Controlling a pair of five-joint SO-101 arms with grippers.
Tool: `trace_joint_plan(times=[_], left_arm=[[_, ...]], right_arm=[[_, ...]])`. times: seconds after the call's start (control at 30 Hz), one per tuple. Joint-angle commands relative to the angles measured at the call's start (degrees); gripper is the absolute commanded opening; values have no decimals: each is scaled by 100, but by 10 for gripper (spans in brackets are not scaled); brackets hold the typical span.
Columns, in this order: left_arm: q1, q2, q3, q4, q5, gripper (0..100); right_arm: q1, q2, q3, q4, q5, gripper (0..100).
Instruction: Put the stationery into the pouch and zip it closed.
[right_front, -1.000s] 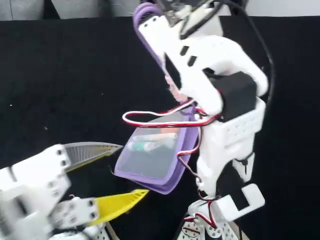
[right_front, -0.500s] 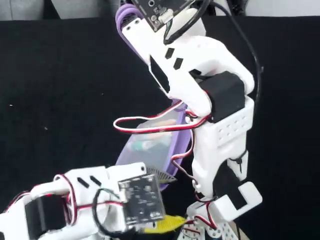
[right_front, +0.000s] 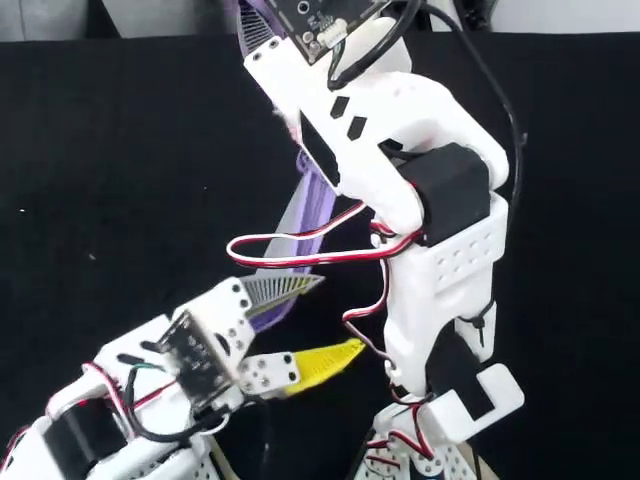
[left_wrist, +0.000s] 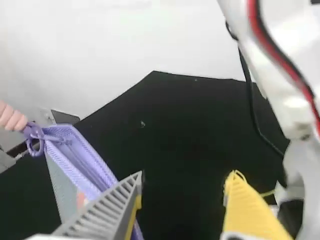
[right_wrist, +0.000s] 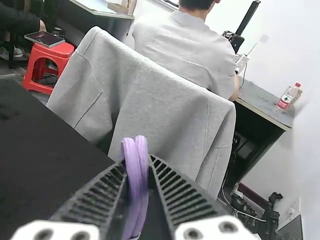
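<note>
The pouch (left_wrist: 75, 162) hangs pinched by its strap loop in the right gripper (right_wrist: 136, 165), the left gripper (right_front: 338, 314) gaping just beside its lower end, where a hard tug could slip it free.

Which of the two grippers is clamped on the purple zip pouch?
The right gripper, shut on the purple zip pouch's strap loop; the left gripper is open near it.
</note>
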Motion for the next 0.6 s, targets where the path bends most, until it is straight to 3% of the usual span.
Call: trace_joint_plan(times=[0.0, 0.57], left_arm=[[127, -448, 31, 492, 88, 267], [-374, -1864, -857, 2110, 114, 267]], right_arm=[[-88, -22, -22, -176, 62, 14], [-88, 347, -66, -334, 62, 13]])
